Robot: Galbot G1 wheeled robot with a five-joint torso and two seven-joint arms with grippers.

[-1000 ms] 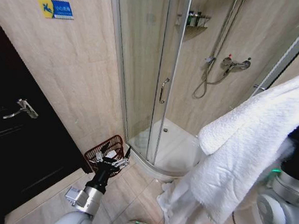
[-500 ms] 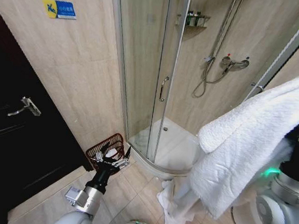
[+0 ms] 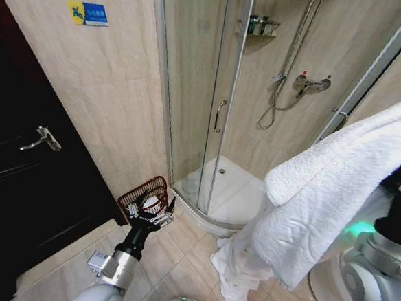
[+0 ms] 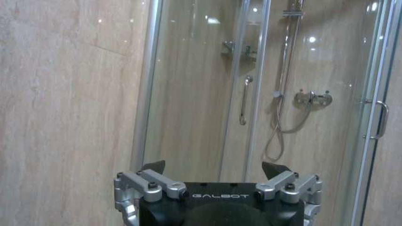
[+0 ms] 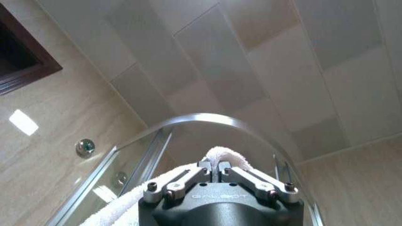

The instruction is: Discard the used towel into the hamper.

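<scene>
A large white towel (image 3: 321, 200) hangs at the right of the head view, its lower end trailing to the tiled floor. My right gripper (image 5: 215, 165) is raised high and shut on a fold of the towel (image 5: 223, 154). The hamper (image 3: 144, 193), a small dark red-brown wire basket, stands on the floor against the wall beside the shower. Something white lies inside it. My left gripper (image 3: 150, 212) is held low in front of the hamper, fingers spread open and holding nothing. The left gripper (image 4: 215, 169) points toward the shower glass.
A curved glass shower enclosure (image 3: 197, 102) with a door handle (image 3: 219, 115) rises just right of the hamper, on a white tray (image 3: 235, 201). A dark door (image 3: 26, 180) with a lever handle fills the left. Tiled floor (image 3: 179, 259) lies between me and the hamper.
The whole picture has drawn in slightly toward the middle, so I have backed away. Both arms keep their poses, and the towel stays in the right gripper.
</scene>
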